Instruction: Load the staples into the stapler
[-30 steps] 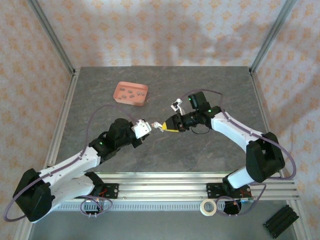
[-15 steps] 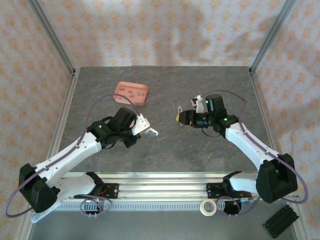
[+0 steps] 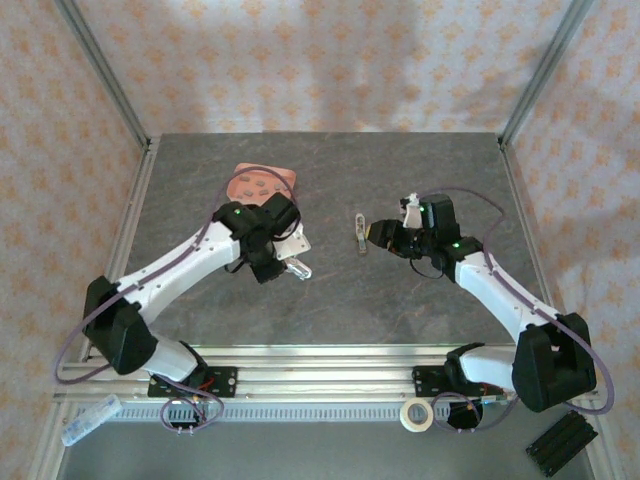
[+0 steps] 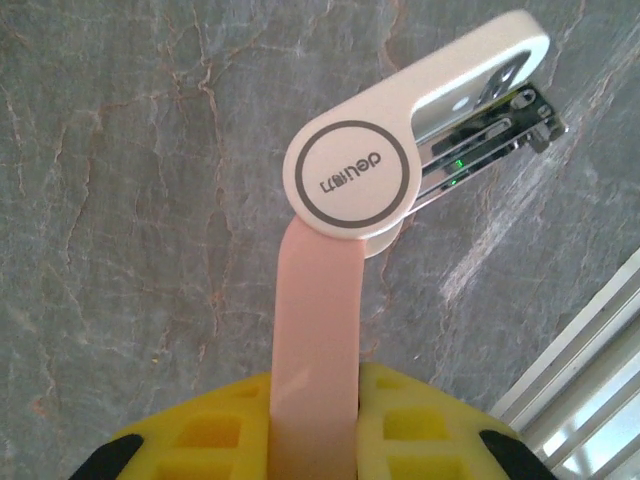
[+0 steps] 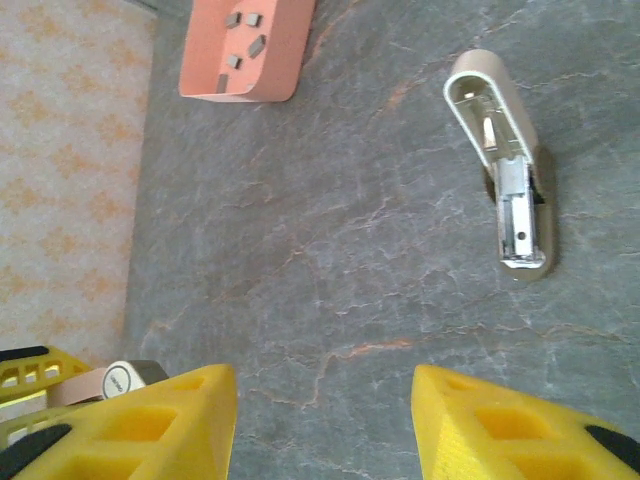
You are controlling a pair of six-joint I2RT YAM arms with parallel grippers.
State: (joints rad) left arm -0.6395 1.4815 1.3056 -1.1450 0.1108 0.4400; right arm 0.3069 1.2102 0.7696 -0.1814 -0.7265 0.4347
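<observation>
On the left gripper (image 4: 315, 425), jaws pinched shut on the pink lower arm of the stapler (image 4: 350, 180), gripped low on that arm. Round hinge straight ahead of the fingertips, white upper arm angled out ahead and to the right, bare metal workings showing beneath it. On the right gripper (image 5: 322, 400), yellow fingers spread apart with nothing between, hanging over bare table (image 5: 330, 260). As for the staples (image 5: 258, 43): a handful of small grey strips lying loose in the salmon tray (image 5: 283, 55), far ahead and to the left of the right fingertips, and close behind the left gripper's wrist in the overhead view. Ahead and to the right of the right fingertips, nearer than the tray, a pale shell with a metal channel (image 5: 510, 190), flat on the table; impossible to tell whether part of the stapler or something separate. Judging by looks: very light, thin, hard and probably slick metal, stiff along the length yet likely to snap or shed pieces if squeezed hard or bent. Lying flat on the tray floor, so little to get under. Best taken one strip at a time, across the narrow width near the middle, fingertips coming straight down and closing gently. Avoid the ends, where likely to pivot or flick away. Keep clear of the tray wall on the way down.
</observation>
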